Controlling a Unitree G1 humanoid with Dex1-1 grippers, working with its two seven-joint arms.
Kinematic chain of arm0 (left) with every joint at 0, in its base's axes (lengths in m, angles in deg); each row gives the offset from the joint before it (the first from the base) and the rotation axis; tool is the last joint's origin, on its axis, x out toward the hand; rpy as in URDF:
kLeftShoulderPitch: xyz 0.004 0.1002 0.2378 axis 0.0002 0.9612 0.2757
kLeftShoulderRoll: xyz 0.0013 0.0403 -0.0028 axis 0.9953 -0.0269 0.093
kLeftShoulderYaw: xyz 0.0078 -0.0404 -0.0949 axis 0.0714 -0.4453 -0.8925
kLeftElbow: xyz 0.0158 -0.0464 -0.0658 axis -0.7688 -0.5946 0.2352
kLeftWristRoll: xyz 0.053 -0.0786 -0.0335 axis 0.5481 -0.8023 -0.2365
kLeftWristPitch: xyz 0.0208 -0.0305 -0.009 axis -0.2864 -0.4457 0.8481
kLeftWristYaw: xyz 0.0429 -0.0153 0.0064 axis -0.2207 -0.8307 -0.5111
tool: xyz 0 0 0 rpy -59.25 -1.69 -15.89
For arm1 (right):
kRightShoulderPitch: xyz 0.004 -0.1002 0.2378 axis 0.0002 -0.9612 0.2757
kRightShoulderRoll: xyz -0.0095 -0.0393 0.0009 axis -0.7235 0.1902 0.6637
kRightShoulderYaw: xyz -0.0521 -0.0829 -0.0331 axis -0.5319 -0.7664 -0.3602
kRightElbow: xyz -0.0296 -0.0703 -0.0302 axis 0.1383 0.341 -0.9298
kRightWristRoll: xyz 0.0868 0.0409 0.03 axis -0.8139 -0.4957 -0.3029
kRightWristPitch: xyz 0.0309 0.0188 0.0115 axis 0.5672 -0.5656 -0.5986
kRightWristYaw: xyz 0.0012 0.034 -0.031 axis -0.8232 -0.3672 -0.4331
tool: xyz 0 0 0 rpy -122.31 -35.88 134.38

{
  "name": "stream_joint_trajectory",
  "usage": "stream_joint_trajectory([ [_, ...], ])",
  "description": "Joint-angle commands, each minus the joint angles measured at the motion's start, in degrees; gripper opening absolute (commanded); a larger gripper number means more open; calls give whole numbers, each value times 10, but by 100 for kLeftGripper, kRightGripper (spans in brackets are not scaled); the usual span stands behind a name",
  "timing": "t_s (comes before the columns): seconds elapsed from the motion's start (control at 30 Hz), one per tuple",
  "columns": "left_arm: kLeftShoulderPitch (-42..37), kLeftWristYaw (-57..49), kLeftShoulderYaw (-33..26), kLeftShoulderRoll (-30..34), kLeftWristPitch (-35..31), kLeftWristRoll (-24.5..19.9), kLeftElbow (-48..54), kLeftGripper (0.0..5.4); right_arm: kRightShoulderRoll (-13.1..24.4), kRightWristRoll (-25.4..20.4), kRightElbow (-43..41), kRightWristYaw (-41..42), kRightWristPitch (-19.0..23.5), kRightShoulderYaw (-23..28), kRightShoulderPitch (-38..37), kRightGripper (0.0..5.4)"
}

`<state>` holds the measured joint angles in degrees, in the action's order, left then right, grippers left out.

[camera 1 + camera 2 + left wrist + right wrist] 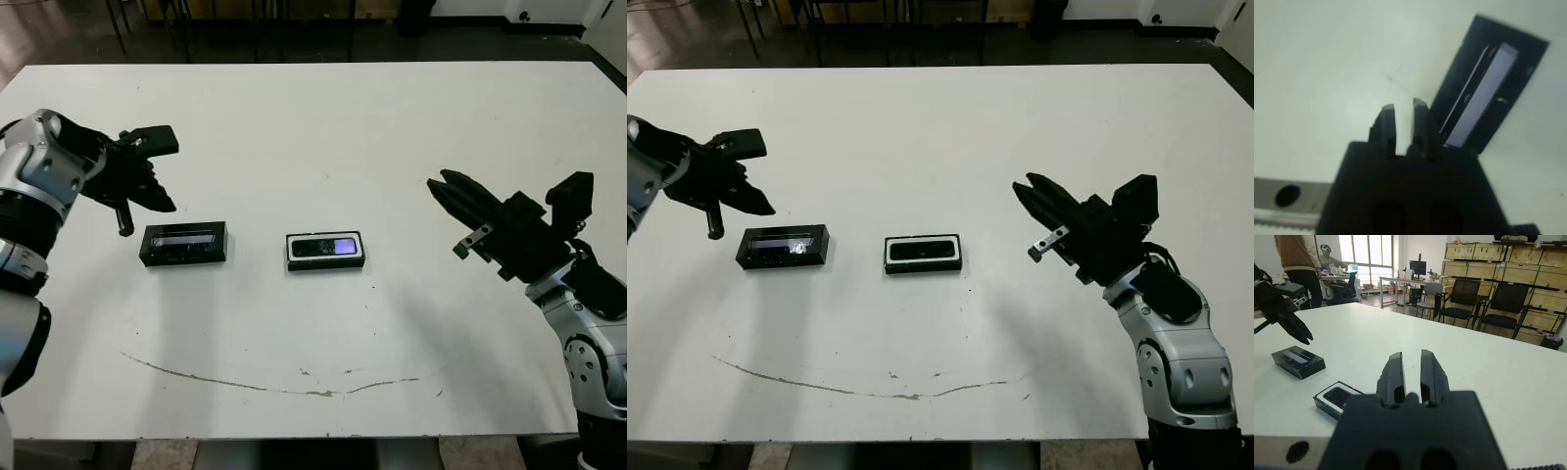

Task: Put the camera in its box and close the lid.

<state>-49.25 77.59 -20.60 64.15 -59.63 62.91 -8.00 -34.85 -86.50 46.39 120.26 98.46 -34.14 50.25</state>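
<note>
Camera (326, 247) seated in box (326, 263) mid-desk (323, 127); lid (184, 243) left, apart. Left pincer (147, 191) clenched, empty, beside lid's far-left edge; right pincer (441, 186) clenched, empty, well right.

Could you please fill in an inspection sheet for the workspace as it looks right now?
Surface: white table, with a thin curved brownish mark near its front edge.
Job's things: the camera lies inside the box at mid-table; the lid lies flat on the table to the box's left, apart from it, so the box is not yet closed.
Clutter: nothing seen.
Grippers: left gripper hangs above and just behind the lid, holding nothing; right gripper hangs to the right of the box, holding nothing.
Cables: nothing seen.
Surroundings: chairs, desks, wooden crates, a person standing beyond the table.
</note>
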Motion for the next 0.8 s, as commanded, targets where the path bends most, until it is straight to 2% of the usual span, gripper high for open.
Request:
stream_joint_trajectory([
  [0.03,41,-16,-7,5,-6,7,8,0,6,1,0,2,-1,-5,-12,2],
  [0.2,54,-31,-8,5,10,14,0,0,9,7,6,10,-18,-10,-16,2],
  [0.37,49,-26,3,1,-12,33,-11,0,10,3,4,9,-11,-10,-18,2],
  [0.67,88,-27,13,26,-12,64,51,0,15,0,-2,10,-6,-9,-26,2],
  [0.8,108,19,2,53,-15,44,106,0,14,-6,-7,10,-2,-9,-31,2],
])
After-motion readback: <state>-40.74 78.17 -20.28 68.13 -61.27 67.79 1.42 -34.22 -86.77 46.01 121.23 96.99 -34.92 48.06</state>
